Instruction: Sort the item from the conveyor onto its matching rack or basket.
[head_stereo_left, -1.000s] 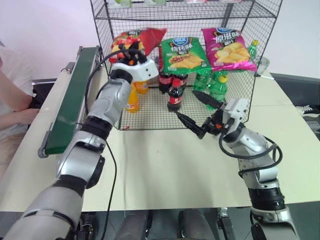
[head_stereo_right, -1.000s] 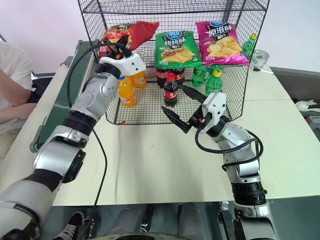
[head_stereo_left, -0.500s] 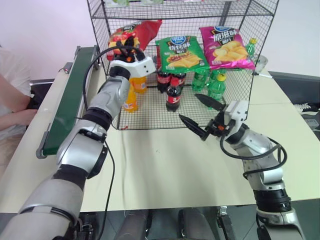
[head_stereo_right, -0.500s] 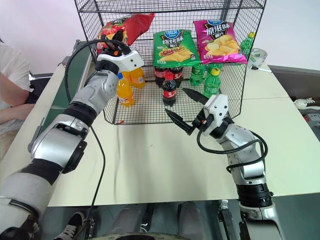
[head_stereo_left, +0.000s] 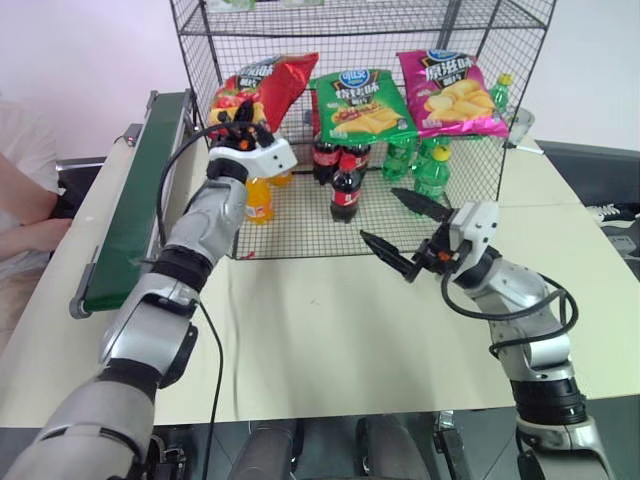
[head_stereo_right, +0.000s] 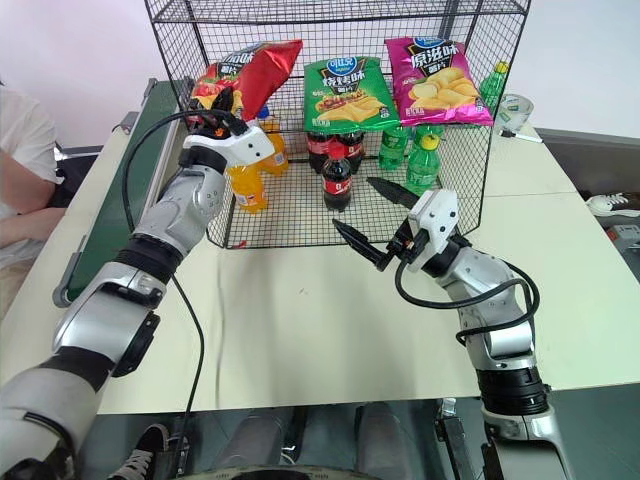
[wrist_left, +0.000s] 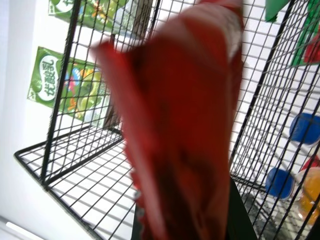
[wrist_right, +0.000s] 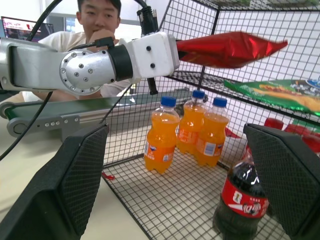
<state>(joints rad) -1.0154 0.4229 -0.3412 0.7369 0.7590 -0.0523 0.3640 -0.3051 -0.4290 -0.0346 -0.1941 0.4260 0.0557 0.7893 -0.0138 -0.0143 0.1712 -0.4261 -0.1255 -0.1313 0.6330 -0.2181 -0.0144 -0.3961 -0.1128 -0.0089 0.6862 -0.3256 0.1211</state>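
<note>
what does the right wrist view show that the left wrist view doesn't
Right wrist view alone: the left end effector shut on the red crisp bag, three orange soda bottles, a cola bottle, a green crisp bag, the conveyor, a seated person. Left wrist view alone: green cartons on a higher tier. Both: the red bag and the black wire rack.

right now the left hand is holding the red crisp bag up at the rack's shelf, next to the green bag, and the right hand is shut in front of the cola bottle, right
One thing is off: the right hand is open, not shut, its fingers spread wide, as the left eye view shows. The rest holds: the left hand grips the red crisp bag at the rack shelf beside the green bag, and the cola bottle stands behind the right hand.
</note>
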